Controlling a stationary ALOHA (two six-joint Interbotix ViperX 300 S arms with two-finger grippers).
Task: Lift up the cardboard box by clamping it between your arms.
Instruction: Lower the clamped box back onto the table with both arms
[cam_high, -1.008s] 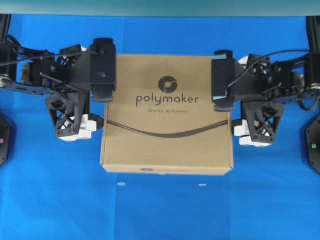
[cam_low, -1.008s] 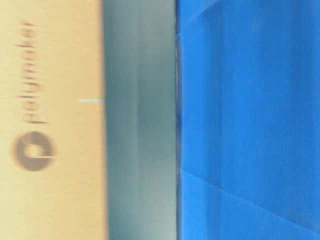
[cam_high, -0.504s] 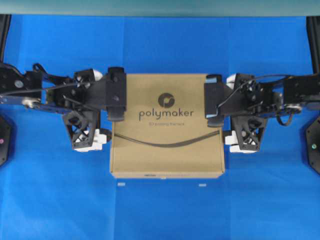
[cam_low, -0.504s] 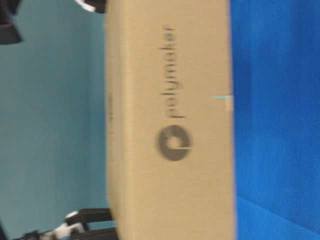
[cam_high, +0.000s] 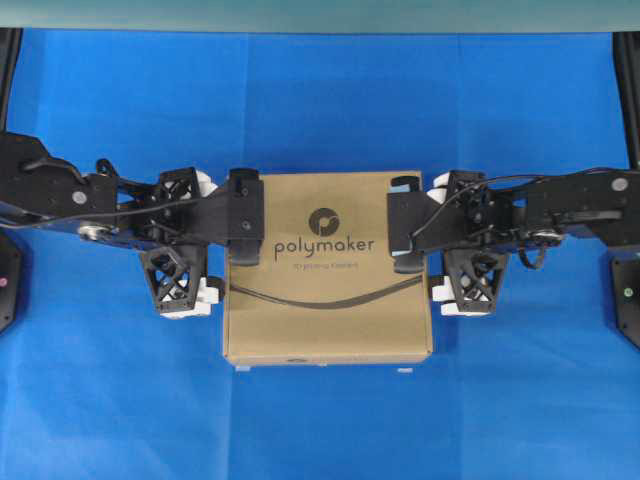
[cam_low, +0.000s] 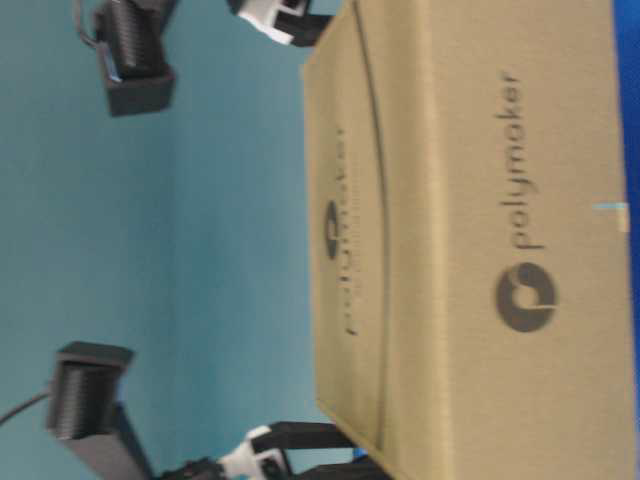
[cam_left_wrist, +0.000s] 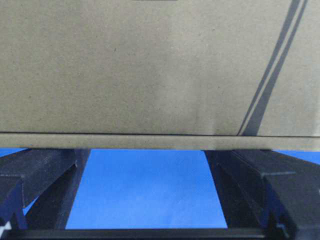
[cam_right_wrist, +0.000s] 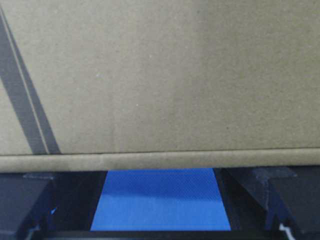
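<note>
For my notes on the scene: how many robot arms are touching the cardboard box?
2. The left arm presses the cardboard box on its left side, the right arm on its right side. None seems hidden.

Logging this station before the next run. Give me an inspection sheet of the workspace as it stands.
Surface: blue cloth, smooth; two small white marks by the box's near edge.
Job's things: cardboard box, flat, logo side up, pressed between the two arms at its side edges.
Clutter: nothing seen.
Grippers: left gripper and right gripper, both open; each has its fingers spread against a side of the box, nothing held between them.
Cables: a black cable runs along the left arm; another loops along the right arm.
Surroundings: teal wall behind the table; black fixtures at the far left and right edges.
</note>
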